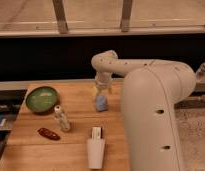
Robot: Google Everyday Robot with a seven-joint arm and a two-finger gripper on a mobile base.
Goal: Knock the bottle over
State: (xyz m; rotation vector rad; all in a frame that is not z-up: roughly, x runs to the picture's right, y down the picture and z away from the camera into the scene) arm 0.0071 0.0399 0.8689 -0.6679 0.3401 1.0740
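Note:
The bottle is small, slim and clear with a white cap. It stands upright on the wooden table, left of centre and just in front of the green bowl. My white arm comes in from the right, bends at an elbow and points down at the back middle of the table. My gripper is at its lower end, right above a small light-blue lump. It is well to the right of the bottle and a little behind it, not touching it.
A reddish-brown oblong thing lies in front of the bottle on the left. A white tapered cup-like piece is near the front edge, with a small pale block just behind it. My arm's bulky white body covers the table's right side.

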